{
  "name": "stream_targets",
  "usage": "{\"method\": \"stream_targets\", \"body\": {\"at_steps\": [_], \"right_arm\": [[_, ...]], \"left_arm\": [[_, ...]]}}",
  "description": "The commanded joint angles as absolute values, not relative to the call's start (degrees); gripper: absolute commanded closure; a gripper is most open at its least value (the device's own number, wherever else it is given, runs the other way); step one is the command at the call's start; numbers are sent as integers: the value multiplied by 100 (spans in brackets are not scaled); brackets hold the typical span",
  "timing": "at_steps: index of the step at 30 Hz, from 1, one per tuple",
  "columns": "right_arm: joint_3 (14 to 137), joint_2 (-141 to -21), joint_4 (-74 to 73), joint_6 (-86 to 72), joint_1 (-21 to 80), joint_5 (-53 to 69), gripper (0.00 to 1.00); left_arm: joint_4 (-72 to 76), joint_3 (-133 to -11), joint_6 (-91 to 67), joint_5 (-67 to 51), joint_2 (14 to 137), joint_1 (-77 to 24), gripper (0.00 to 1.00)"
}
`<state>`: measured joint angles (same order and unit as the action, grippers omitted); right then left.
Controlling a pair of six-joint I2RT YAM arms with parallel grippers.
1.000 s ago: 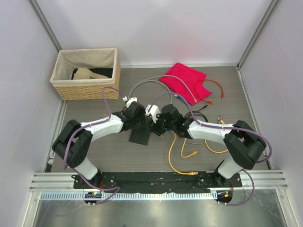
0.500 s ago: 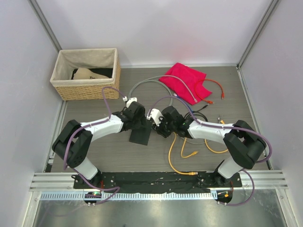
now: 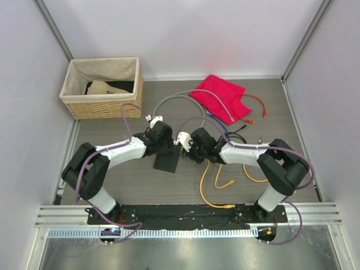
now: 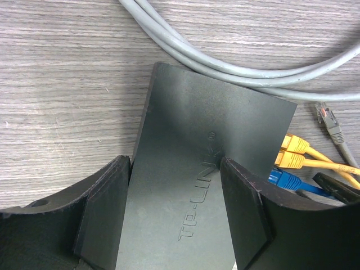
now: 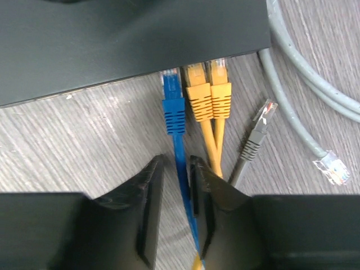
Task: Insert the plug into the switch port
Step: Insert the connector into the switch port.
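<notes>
- The bench (image 3: 112, 180) is grey wood-grain, with both arms reaching in from its near edge.
- A wicker basket (image 3: 101, 104) stands in the far left corner, and a red cloth (image 3: 219, 93) lies well apart at the far right.
- The switch (image 3: 166, 162) lies flat near the middle of the bench, a thin dark box with its socket edge turned toward the right arm.
- The left claw (image 4: 175, 169) rests on the switch (image 4: 191, 129), holding it down.
- The right claw (image 5: 176, 163) is nearly closed, closing on the blue cable (image 5: 183, 185) that runs between its fingers, just short of the socket edge (image 5: 112, 39).
- A grey cable (image 4: 225, 62) curves past the switch's far corner, touching it.
- Two yellow plugs (image 5: 208, 84) sit side by side in the sockets.
- The blue plug (image 5: 171, 93) sits just left of them, its clear tip at the socket mouth; whether it is fully seated I cannot tell.
- A loose grey plug (image 5: 259, 132) lies on the bench beside the yellow ones.
</notes>
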<state>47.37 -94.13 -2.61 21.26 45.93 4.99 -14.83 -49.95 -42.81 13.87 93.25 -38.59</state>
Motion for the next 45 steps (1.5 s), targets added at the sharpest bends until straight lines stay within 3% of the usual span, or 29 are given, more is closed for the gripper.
{"method": "stream_targets", "body": {"at_steps": [1,5,7,13,20,30,45], "right_arm": [[4922,-9422,-35,2162,4570,659,75],[4904,-9404,-35,2180,4562,729,94],[4913,-9404,-35,2180,4553,773,99],[4904,-9439,-35,2197,4518,888,99],[4878,-9404,-35,2320,4518,1055,99],[4808,-9431,1001,1715,4518,1433,99],[5203,-9149,2065,967,4772,1116,99]], "left_arm": [[-2707,-4342,-3990,950,9941,-3946,33],[-2400,-4202,-3964,748,9643,-3832,31],[-2102,-4070,-3955,572,9458,-3771,28],[-951,-3674,-4017,27,8754,-3235,18],[-405,-3805,-3832,-561,9157,-2892,17],[-158,-3797,-4078,-1564,9976,-2927,33],[-184,-3340,-4562,-1670,9791,-3419,37]]}}
